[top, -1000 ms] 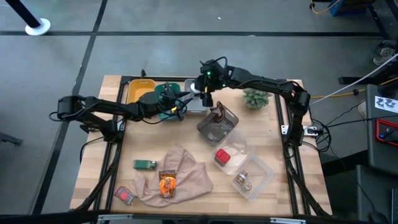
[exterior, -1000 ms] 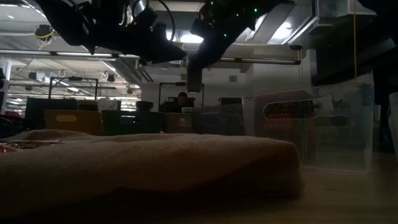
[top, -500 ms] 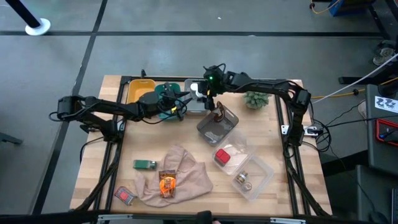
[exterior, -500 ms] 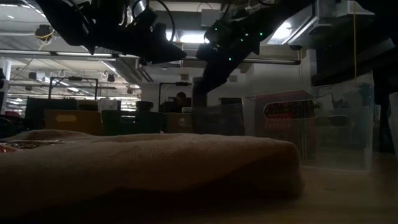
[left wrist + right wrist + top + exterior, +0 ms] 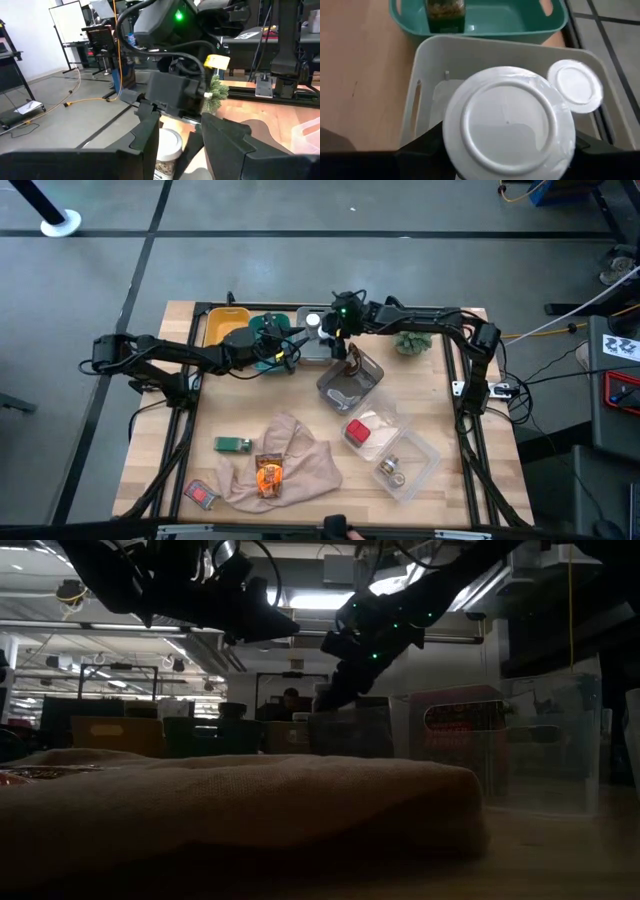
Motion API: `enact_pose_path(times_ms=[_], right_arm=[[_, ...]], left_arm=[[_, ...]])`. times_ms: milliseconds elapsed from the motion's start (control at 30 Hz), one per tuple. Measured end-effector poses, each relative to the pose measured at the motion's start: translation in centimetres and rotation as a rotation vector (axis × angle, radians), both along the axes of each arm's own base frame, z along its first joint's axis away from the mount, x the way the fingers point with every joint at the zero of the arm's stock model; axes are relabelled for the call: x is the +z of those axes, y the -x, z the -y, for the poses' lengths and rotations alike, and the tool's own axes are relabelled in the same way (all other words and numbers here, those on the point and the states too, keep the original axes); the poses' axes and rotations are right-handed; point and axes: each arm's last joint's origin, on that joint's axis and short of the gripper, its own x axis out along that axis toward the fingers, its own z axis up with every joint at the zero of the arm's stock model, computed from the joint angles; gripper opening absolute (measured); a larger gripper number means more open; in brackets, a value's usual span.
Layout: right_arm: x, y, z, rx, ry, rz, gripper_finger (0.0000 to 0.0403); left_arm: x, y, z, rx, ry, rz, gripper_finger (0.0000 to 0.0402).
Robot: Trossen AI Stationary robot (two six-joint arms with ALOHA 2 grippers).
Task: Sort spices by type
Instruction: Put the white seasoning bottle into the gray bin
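**Q:** Counter (image 5: 450, 480) status?

**A:** Wooden counter, bins along the far edge. My right end effector (image 5: 332, 332) has come down over the last second from a raised pose and now hangs low over the grey bin (image 5: 427, 65), clenched on a white-capped jar (image 5: 507, 120). A second white-capped jar (image 5: 574, 85) already stands in that bin, beside the held one.

**Q:** Meaning for the sort?

**A:** Judged: like joins like, and the step is near release. Still unsorted on the near side are a green box (image 5: 232, 444), a red packet (image 5: 201, 494) and an orange sachet (image 5: 268, 475) on the cloth (image 5: 290, 455).

**Q:** Clearances?

**A:** Tight. The bin walls ring the jar, and the standing jar takes one corner. My left end effector (image 5: 290, 345) hovers just beside, over the teal bin (image 5: 485, 22), fingers apart and empty. Open room lies toward the counter's middle, though a clear tub (image 5: 350, 380) sits close.
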Motion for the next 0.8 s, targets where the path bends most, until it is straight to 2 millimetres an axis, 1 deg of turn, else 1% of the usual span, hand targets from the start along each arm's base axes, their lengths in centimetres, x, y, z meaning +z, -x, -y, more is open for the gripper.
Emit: enact_pose_path(times_ms=[133, 233, 567, 800], right_arm=[[0.0, 0.1, 0.3, -0.009, 0.001, -0.003, 0.0211], [-0.5, 0.0, 0.4, -0.014, -0.001, -0.009, 0.0211], [-3.8, -0.8, 1.0, -0.021, -0.032, -0.063, 0.0211], [-4.3, -1.1, 1.1, -0.023, -0.022, -0.054, 0.0211]], left_arm=[[0.0, 0.0, 0.0, 0.0, 0.0, 0.001, 0.0132], [0.0, 0.0, 0.0, 0.0, 0.0, 0.001, 0.0132], [-0.1, 0.0, 0.0, 0.0, 0.002, -0.006, 0.0133], [-0.1, 0.0, 0.0, 0.0, 0.003, -0.009, 0.0133]])
